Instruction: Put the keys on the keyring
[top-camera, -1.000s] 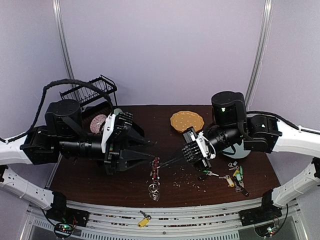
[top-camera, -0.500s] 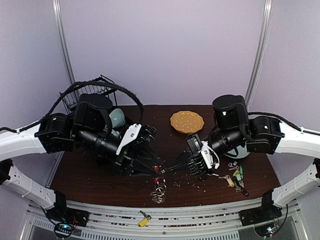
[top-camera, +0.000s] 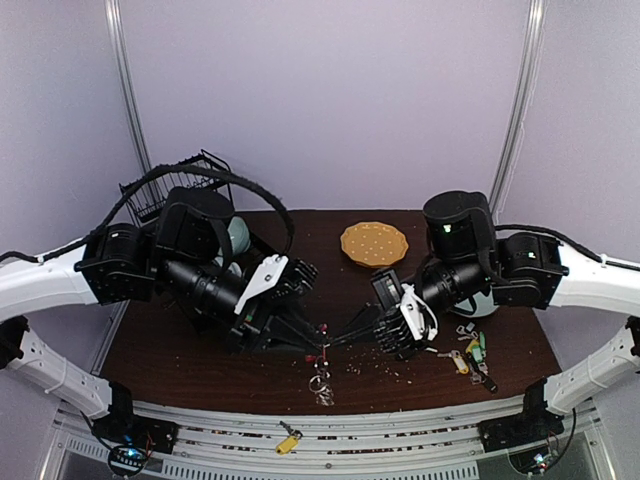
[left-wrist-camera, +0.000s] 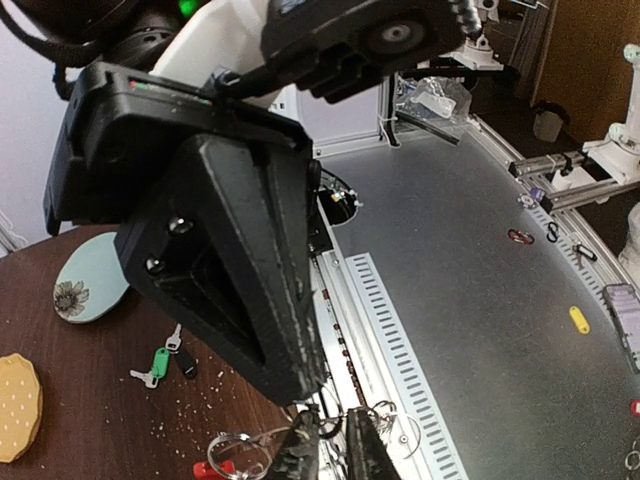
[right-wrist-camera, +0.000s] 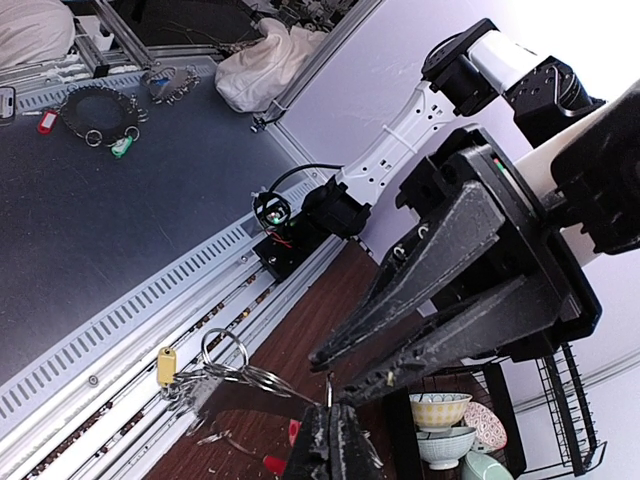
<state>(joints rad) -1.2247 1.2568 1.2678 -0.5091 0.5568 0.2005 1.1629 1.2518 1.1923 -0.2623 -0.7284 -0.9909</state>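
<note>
Two end effectors meet tip to tip over the near middle of the dark counter (top-camera: 170, 365). The left end effector (left-wrist-camera: 332, 438) is narrow. Its fingers stand close together with only a slim gap, right over the silver loops, and I cannot tell whether they pinch anything. The right end effector (right-wrist-camera: 327, 412) reaches in from the right and is pressed fully closed. A thin metal sliver stands up at its tips, but it is not clear that it grips the ring.

The keyring (top-camera: 320, 383) sits at that meeting point, its red pieces just beside the fingertips and its silver loops spilling toward the near edge of the counter. Most of the keys (top-camera: 470, 352) lie in a loose cluster on the right side of the counter, well apart from the keyring, with a green-tagged key (left-wrist-camera: 155, 362) among them. One yellow-tagged key (top-camera: 288, 443) lies off the counter on the metal rail (top-camera: 400, 440) at the near edge.

A yellow dotted plate (top-camera: 374, 243) sits toward the far side, right of centre, and a wire rack (top-camera: 180, 180) stands at the far left corner. Crumbs (left-wrist-camera: 200, 398) speckle the counter between the keyring and the keys.
</note>
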